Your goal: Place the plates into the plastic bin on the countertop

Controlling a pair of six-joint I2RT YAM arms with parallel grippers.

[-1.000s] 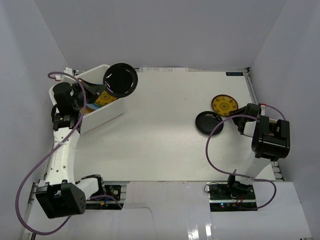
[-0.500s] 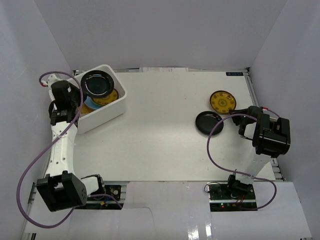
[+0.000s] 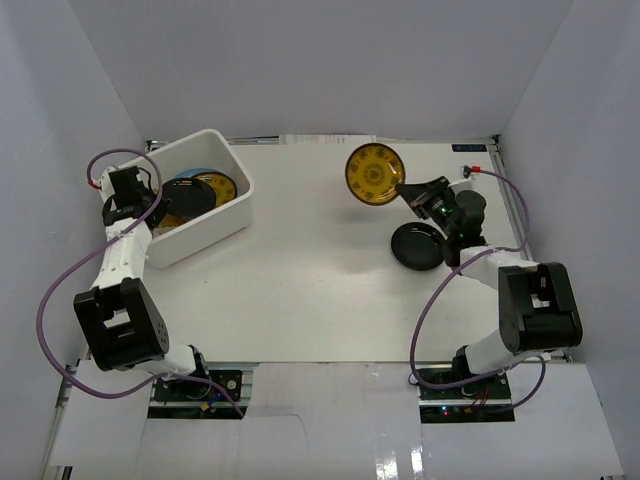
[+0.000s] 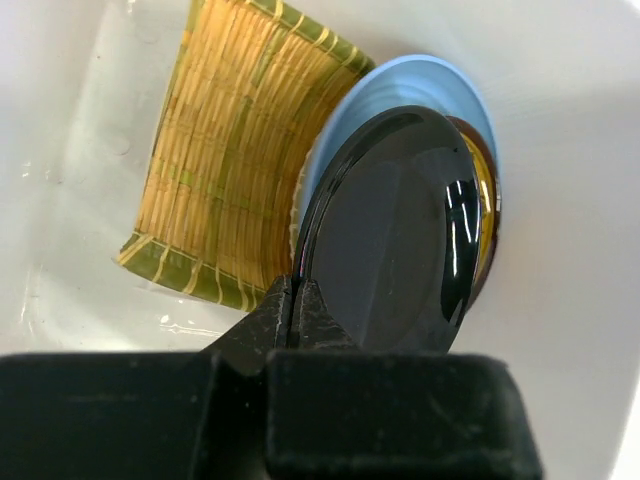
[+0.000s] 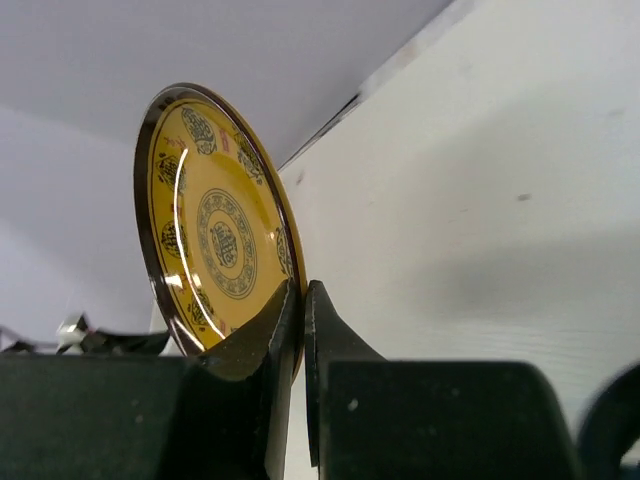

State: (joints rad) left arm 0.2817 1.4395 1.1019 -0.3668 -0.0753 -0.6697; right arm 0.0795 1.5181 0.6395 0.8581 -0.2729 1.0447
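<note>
The white plastic bin (image 3: 225,228) stands at the far left of the countertop (image 3: 320,270). My left gripper (image 3: 160,198) reaches into it, shut on the rim of a glossy black plate (image 4: 395,230) that stands tilted against a light blue plate (image 4: 400,85). A woven straw-yellow plate (image 4: 225,150) and the edge of a gold-patterned plate (image 4: 487,200) lie in the bin too. My right gripper (image 3: 403,187) is shut on the rim of the other gold-patterned plate (image 3: 374,173) and holds it face up above the countertop. A second black plate (image 3: 418,245) lies flat below it.
White walls enclose the countertop on three sides. The bin's wall (image 4: 560,150) stands close to the right of the held black plate. Purple cables loop from both arms. Circuit boards sit at the near edge by the arm bases.
My left gripper has lowered the black plate from above the bin's rim into the bin. My right gripper has taken hold of the gold-patterned plate and lifted it up and to the left.
</note>
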